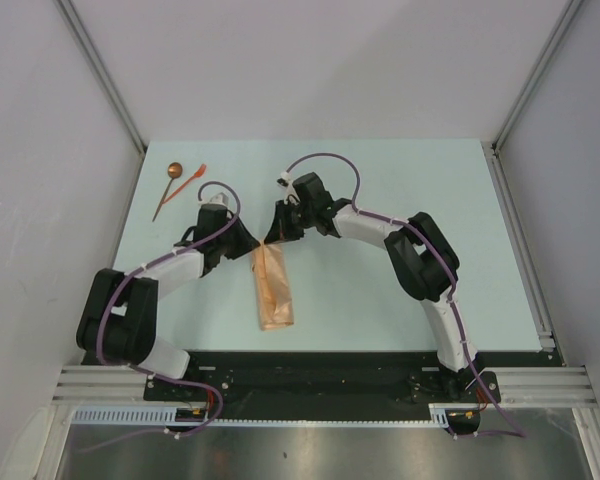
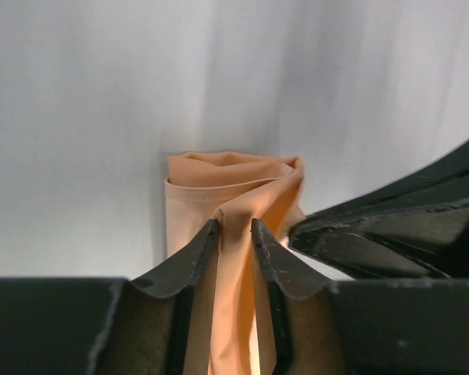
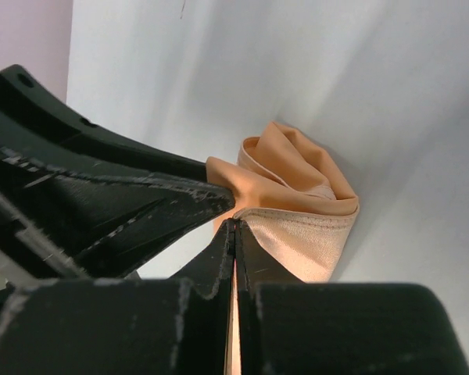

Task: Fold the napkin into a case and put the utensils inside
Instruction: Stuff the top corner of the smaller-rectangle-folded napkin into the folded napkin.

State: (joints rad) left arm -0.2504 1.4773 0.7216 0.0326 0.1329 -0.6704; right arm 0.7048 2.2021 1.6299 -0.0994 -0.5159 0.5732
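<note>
On the pale surface (image 1: 400,200) the case (image 1: 274,290) is laid lengthwise at centre. Its far end is clamped by the shut right gripper, and the left gripper (image 2: 234,226) is still closing on the cloth. The utensils (image 1: 175,171) are seen far left.

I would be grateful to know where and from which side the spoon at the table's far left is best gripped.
Probably the thin dark handle of the spoon, about mid-length, from above with jaws across it: it lies flat and slanted, bowl at the far end, and the orange-red fork lies near the bowl.
</note>
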